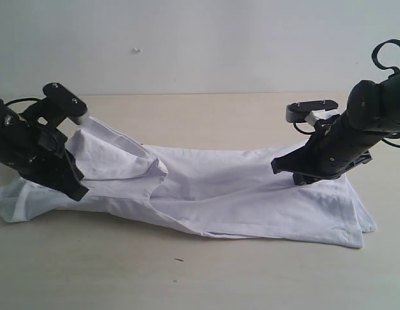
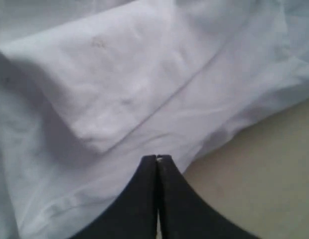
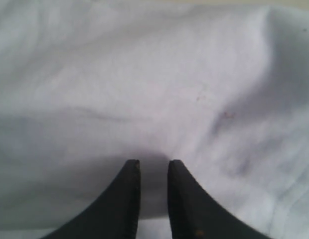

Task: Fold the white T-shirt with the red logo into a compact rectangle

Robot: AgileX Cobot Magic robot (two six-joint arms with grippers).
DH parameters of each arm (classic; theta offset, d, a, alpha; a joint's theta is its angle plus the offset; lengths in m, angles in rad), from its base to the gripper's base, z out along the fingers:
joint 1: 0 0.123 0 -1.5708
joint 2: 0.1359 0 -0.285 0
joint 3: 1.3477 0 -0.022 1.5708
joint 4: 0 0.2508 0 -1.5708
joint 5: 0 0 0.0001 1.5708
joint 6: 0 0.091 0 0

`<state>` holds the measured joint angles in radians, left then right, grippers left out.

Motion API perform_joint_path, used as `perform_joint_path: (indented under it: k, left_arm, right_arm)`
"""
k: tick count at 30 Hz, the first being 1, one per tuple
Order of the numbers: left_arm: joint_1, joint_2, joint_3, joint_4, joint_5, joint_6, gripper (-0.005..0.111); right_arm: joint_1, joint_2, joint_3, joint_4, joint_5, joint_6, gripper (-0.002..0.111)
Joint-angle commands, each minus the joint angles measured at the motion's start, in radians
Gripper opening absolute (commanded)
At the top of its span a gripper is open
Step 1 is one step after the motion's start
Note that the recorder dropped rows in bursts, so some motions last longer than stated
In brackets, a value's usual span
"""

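The white T-shirt [image 1: 239, 194] lies stretched across the table as a long band, with one part on the left raised into a loose fold [image 1: 122, 161]. My left gripper [image 1: 79, 190] is low at that left end and shut, with nothing between its tips [image 2: 158, 158]. In the left wrist view a folded sleeve [image 2: 99, 84] lies just ahead of the fingers. My right gripper [image 1: 287, 173] hovers over the shirt's right part, slightly open with nothing between its fingers [image 3: 153, 167]. The red logo is hidden.
The tan table [image 1: 206, 271] runs along the front of the shirt and behind it up to the pale wall [image 1: 200, 39]. A small dark speck [image 1: 179, 260] lies on the table in front. Bare table shows beside the left fingers [image 2: 264, 179].
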<state>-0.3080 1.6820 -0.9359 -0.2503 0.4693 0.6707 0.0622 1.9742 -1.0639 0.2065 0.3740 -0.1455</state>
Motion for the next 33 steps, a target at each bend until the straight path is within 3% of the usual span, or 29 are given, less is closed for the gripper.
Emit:
perform_joint_path:
  k: [1, 11, 15, 19, 26, 33]
  left_arm:
    - [-0.002, 0.045, 0.005, -0.043, -0.108, 0.060, 0.000]
    - [-0.004, 0.125, -0.022, -0.029, -0.286, 0.090, 0.000]
    - [-0.004, 0.128, -0.081, -0.056, -0.424, 0.077, 0.000]
    - [0.006, 0.142, -0.155, -0.069, -0.446, 0.063, 0.000]
    - [0.032, 0.161, -0.207, -0.031, -0.238, 0.079, 0.000]
    - [0.028, -0.017, -0.194, -0.040, -0.037, 0.085, 0.000]
  right_arm:
    - [-0.004, -0.007, 0.000, 0.003, 0.004, -0.009, 0.022]
    - [-0.004, -0.007, 0.000, -0.003, -0.004, -0.009, 0.022]
    - [-0.004, -0.007, 0.000, -0.003, -0.002, -0.009, 0.022]
    - [-0.004, -0.007, 0.000, -0.003, -0.006, -0.009, 0.022]
    - [-0.004, -0.007, 0.000, -0.003, -0.004, -0.009, 0.022]
    - [-0.004, -0.007, 0.000, -0.003, -0.002, -0.011, 0.022]
